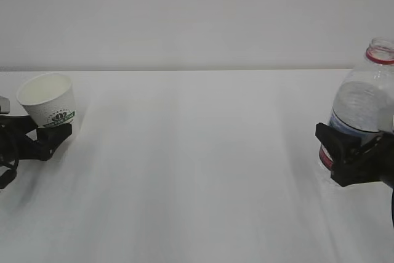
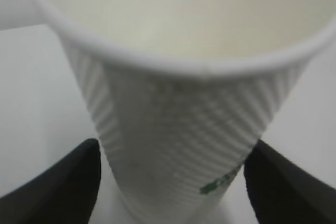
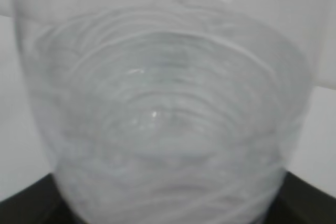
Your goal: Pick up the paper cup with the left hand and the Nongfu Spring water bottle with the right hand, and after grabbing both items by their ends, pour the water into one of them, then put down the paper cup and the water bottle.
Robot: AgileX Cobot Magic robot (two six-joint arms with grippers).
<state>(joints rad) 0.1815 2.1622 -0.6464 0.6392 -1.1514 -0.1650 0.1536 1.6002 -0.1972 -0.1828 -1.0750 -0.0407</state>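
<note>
White tabletop [image 1: 197, 170] fills most of the exterior view, met at the back by a plain pale wall [image 1: 197, 16].

At the far left edge the paper cup [image 1: 48, 100] is not yet held by the left hand [image 1: 43, 135], whose black fingers are open around the cup's narrow base. The cup is tilted, its open mouth turned up and toward the camera so that the cream-coloured inside is seen, and the green leaf logo faces forward just above the fingers. In the left wrist view the ribbed white wall of the paper cup [image 2: 178, 129] is seen between two dark fingers [image 2: 68, 182], one on each side low on the cup, with a scrap of green print near the right one. Whether the cup's base is touching the table cannot be told.

At the far right edge the Nongfu Spring water bottle [image 1: 366, 106] stands nearly upright (its mouth is open, with only the red neck ring showing at the top). It is gripped low on its body by the right hand [image 1: 348, 155], black fingers clamped over the band of the red label. The water [image 1: 363, 106] is seen through the clear plastic. The right wrist view is almost filled by the bottle's ribbed clear body [image 3: 168, 119], blurred, with dark gripper parts at the bottom corners.

The two items are well apart, at opposite sides of the table.
</note>
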